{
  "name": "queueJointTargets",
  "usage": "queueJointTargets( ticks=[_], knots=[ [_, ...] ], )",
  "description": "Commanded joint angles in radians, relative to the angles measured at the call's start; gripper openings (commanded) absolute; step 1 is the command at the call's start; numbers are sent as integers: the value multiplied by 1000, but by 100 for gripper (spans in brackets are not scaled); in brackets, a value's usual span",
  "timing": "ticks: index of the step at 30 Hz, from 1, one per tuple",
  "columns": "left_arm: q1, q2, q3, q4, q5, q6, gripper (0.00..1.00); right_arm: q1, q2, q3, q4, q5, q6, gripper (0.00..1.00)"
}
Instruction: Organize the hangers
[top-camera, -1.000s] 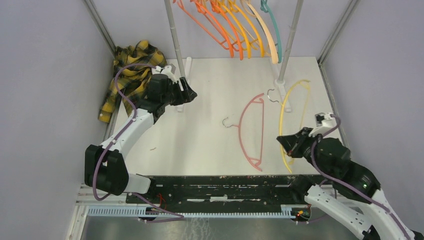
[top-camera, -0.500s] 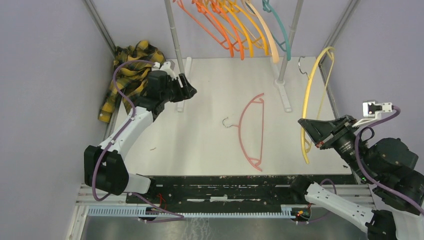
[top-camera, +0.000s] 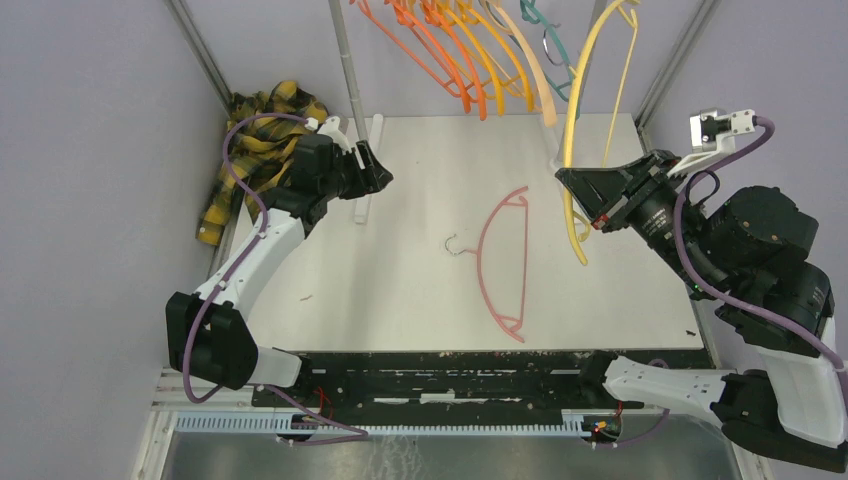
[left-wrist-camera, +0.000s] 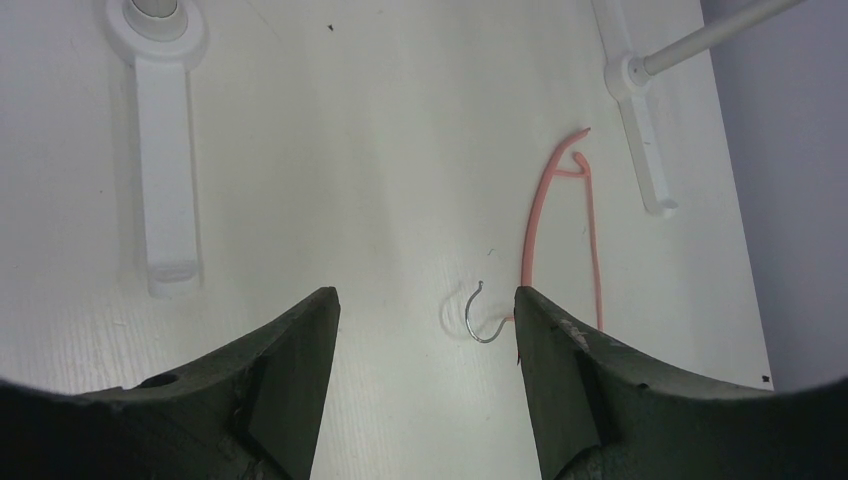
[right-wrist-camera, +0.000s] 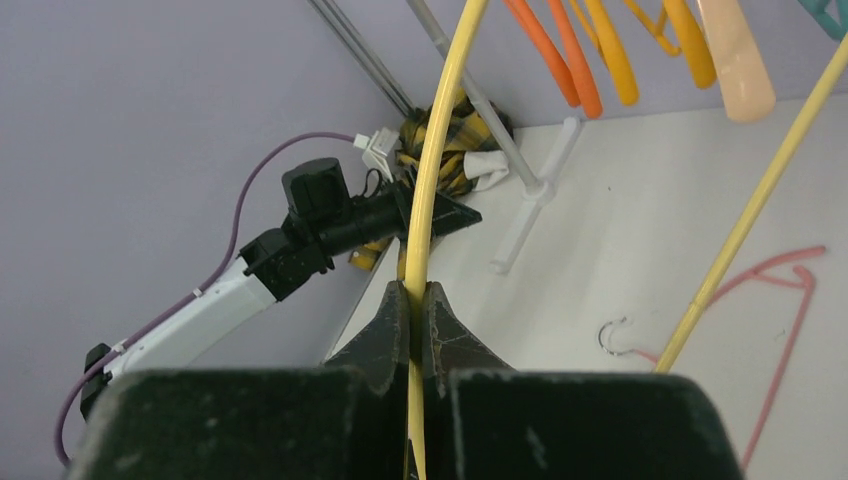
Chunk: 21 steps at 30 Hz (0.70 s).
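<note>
My right gripper (top-camera: 578, 192) is shut on a yellow hanger (top-camera: 575, 120) and holds it high in the air, its top near the rack; in the right wrist view the jaws (right-wrist-camera: 414, 300) pinch its curved shoulder (right-wrist-camera: 432, 150). A pink hanger (top-camera: 505, 262) lies flat mid-table with its metal hook (top-camera: 457, 246) to the left; it also shows in the left wrist view (left-wrist-camera: 545, 220). Several orange, yellow-orange, pale and teal hangers (top-camera: 470, 50) hang on the rack at the back. My left gripper (top-camera: 385, 178) is open and empty above the table at back left.
A yellow-and-black plaid shirt (top-camera: 255, 150) is bunched at the back left corner behind my left arm. Two grey upright poles (top-camera: 350, 80) (top-camera: 575, 90) stand on white feet (left-wrist-camera: 168, 160) at the back. Grey frame rails run along both sides.
My right gripper has lifted the yellow hanger off the table and swung it up and back toward the rack. My left arm has barely moved.
</note>
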Motion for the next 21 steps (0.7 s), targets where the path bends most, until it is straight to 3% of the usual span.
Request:
queueJointTargets(
  ticks=[1, 9, 15, 21],
  knots=[
    [2, -31, 43, 4, -5, 17, 72, 4, 64, 112, 94, -11, -85, 1],
    [2, -37, 42, -5, -11, 26, 71, -11, 163, 76, 175, -145, -28, 0],
    [2, -39, 42, -14, -21, 31, 71, -193, 212, -22, 332, -420, 117, 0],
    [3, -33, 51, -39, -47, 55, 71, -232, 218, 22, 324, -433, 82, 1]
  ],
)
